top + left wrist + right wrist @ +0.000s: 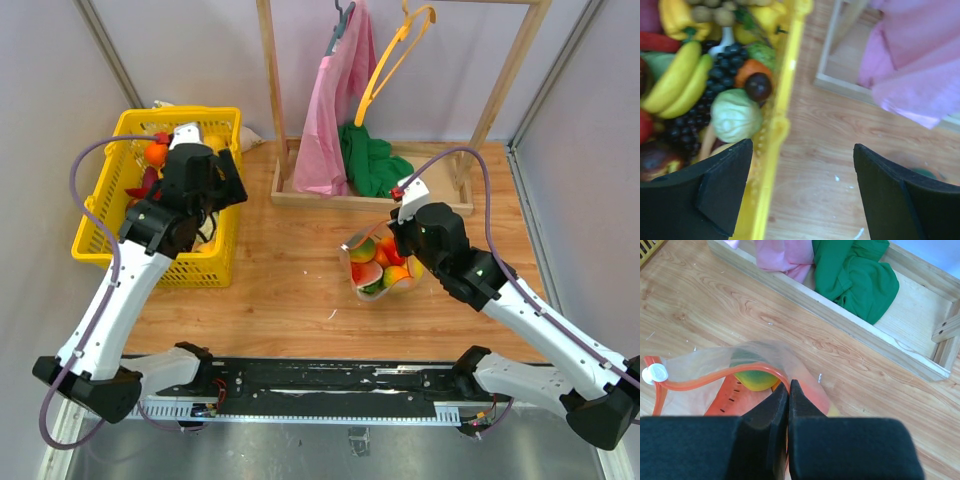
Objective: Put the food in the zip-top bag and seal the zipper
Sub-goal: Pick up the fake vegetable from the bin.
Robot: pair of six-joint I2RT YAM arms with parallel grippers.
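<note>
Top external view: zip-top bag sits on the desk right of centre, toy food inside, mouth gaping. My right tool is pinched together on its zipper rim. My left tool hangs with jaws wide apart, empty, straddling the yellow basket wall. Pale green cabbage and bananas lie near one finger. Wooden rack base with green cloth and pink garment stands just behind the bag.
</note>
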